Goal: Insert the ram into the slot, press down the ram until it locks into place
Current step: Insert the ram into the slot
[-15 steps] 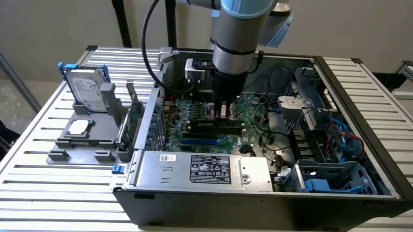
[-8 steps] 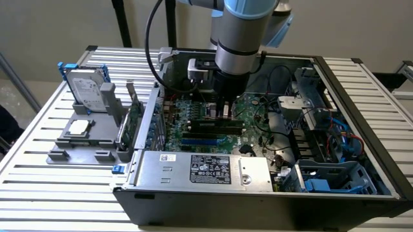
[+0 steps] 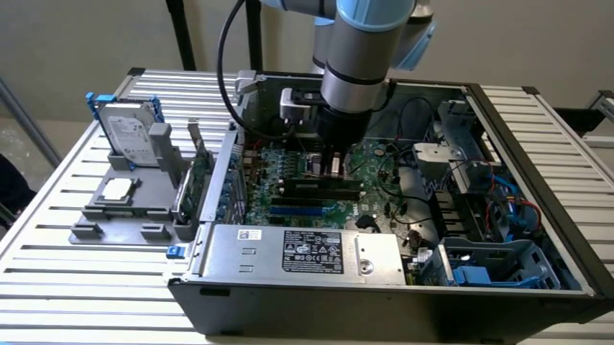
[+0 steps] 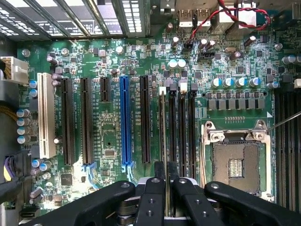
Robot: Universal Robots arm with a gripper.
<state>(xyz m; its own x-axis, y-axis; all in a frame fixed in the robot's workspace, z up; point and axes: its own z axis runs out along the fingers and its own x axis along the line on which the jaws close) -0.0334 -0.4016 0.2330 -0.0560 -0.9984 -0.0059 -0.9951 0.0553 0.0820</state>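
While the pincer (image 4: pixel 167 181) hangs low over the motherboard (image 4: pixel 108 122) at the centre of the exterior view, its fingers are drawn nearly together on a thin edge-on strip, apparently the ram (image 4: pixel 166 195), lined up along the slot (image 4: pixel 162 132). Insertion looks to be the step in hand. Any press calls for keeping the ram upright and the force even, so both ends seat.

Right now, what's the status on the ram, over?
Pincer shut on ram, low over board. Ram edge-on along end slot; locked or not, cannot tell. Red cable clear of it.
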